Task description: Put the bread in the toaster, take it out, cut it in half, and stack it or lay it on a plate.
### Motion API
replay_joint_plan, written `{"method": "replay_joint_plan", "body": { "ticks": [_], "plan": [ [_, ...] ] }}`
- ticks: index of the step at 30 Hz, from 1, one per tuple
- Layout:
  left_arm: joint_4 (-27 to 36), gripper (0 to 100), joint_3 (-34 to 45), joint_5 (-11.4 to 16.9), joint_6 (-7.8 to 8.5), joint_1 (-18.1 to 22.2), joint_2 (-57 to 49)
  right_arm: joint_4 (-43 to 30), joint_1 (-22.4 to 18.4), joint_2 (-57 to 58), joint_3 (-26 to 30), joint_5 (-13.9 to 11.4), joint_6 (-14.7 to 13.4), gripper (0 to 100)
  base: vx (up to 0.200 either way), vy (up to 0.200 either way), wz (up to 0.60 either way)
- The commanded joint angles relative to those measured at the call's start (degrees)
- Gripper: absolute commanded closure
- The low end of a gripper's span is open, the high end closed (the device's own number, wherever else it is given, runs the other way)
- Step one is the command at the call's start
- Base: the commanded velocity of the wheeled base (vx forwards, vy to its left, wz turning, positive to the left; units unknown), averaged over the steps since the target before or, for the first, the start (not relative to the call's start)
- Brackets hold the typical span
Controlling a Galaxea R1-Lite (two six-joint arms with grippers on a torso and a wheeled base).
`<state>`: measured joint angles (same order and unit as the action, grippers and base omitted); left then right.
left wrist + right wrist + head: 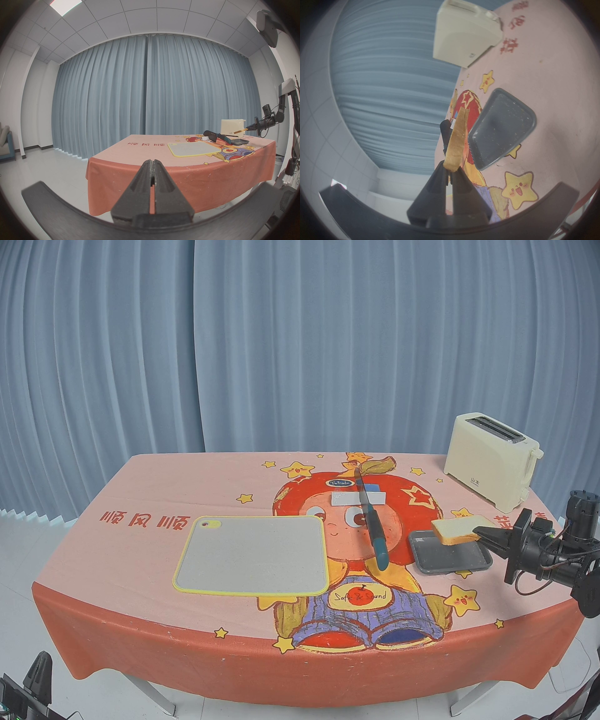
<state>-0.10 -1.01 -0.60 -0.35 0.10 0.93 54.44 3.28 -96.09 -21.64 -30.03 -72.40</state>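
bread [459, 529]: pale crumb, porous, rough; crust tan, matt.
toaster [492, 460]: cream plastic shell, smooth, slight sheen; slot rims look like metal.
plate [437, 555]: dark grey, matt, speckled w/ crumbs; material unclear.
board [253, 555]: grey plastic, matt; yellow rim smooth.
knife [373, 527]: blade dark, dull; handle smooth plastic, teal end.
tabletop cloth [144, 490]: printed fabric, matt.
curtain [312, 346]: pleated cloth, matt.
R hand [480, 531], L hand [152, 175]: black plastic, matt.

from where i stand i count one pink-draped table [156, 502] and, on or over it, one cream toaster [492, 460], one slice of bread [458, 529], one dark tray [447, 555], one teal-handled knife [373, 524] and one yellow-edged grey cutting board [253, 555].
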Motion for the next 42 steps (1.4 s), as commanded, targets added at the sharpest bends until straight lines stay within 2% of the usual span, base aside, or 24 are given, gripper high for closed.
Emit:
{"method": "replay_joint_plan", "body": {
  "ticks": [1,4,6,13,25,28,31,42],
  "plan": [
    [-0.1,100,1.0,0.0,-0.09,0.0,-0.9,-0.5,2.2,1.1,-0.9,0.0,5.2,100,0.0,0.0,0.0],
    [0.0,100,1.0,0.0,0.0,0.0,-0.9,-0.6,3.8,0.8,-1.1,0.0,11.1,100,0.0,0.0,0.0],
    [0.0,100,1.0,0.0,-0.09,0.0,-0.9,-0.6,4.3,0.9,-0.8,-0.1,13.5,100,0.0,0.0,0.0],
    [-0.1,100,1.0,0.0,-0.09,0.0,-0.9,0.0,5.1,0.8,-0.8,-0.1,17.1,100,0.0,0.0,0.0],
    [-0.1,100,1.0,-0.1,-0.09,0.0,-0.9,0.2,5.3,1.7,-2.8,0.0,17.9,100,0.0,0.0,0.0],
    [-0.1,100,1.0,0.0,0.0,0.0,-0.9,0.2,5.1,1.5,-3.1,0.1,20.4,100,0.0,0.0,0.0],
    [0.0,100,1.0,0.0,0.0,0.0,-0.9,0.1,5.1,1.3,-2.8,0.1,21.6,100,0.0,0.0,0.0],
    [0.0,100,1.0,0.0,0.0,0.0,-0.9,0.0,5.2,3.3,-2.5,0.1,21.8,100,0.0,0.0,0.0]
  ]
}}
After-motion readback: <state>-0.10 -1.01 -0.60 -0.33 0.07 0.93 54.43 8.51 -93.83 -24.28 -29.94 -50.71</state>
